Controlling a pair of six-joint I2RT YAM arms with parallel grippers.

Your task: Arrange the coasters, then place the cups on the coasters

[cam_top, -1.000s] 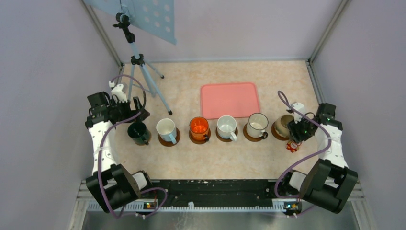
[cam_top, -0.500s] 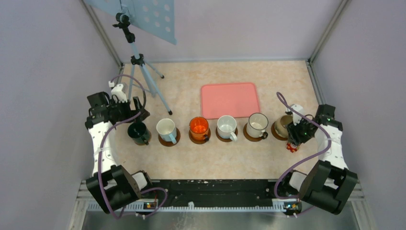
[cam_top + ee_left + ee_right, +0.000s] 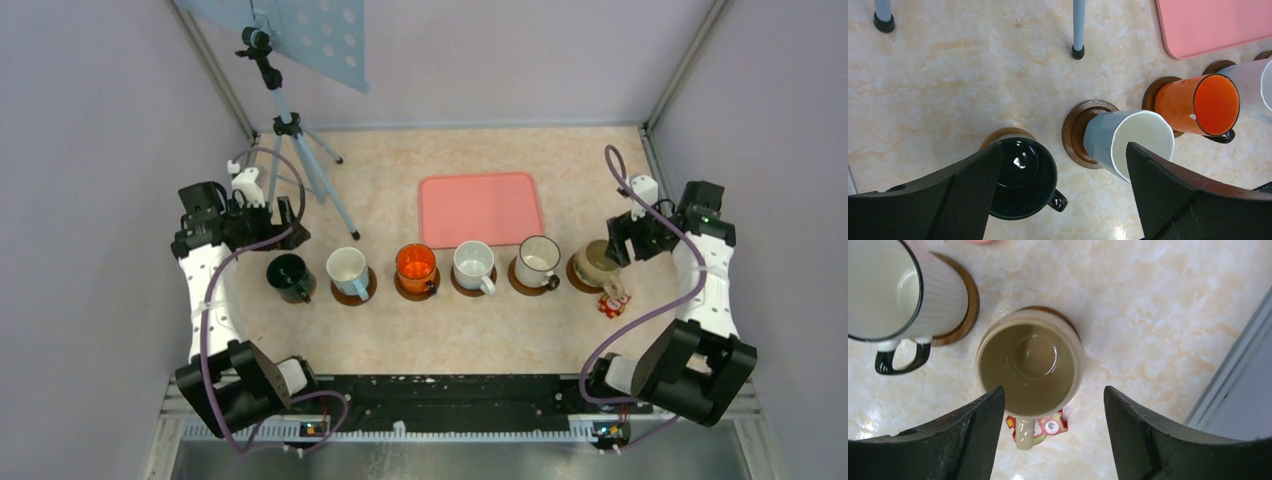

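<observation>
Raising the wide right hand vertically should clear the beige cup beneath, apparently well seated; left hand wide too.

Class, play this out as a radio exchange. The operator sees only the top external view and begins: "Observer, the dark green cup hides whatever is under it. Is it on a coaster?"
Observer: Yes. The left wrist view shows a brown coaster rim peeking out from under the dark green cup.
Operator: Is the beige cup's handle clear of the red owl?
Observer: No. In the right wrist view the beige cup has its handle lying across the red owl figurine. I cannot tell whether they touch.
Operator: Is the right gripper gripping that cup?
Observer: No. The right gripper is above it, with its jaws wide apart and holding nothing.
</observation>
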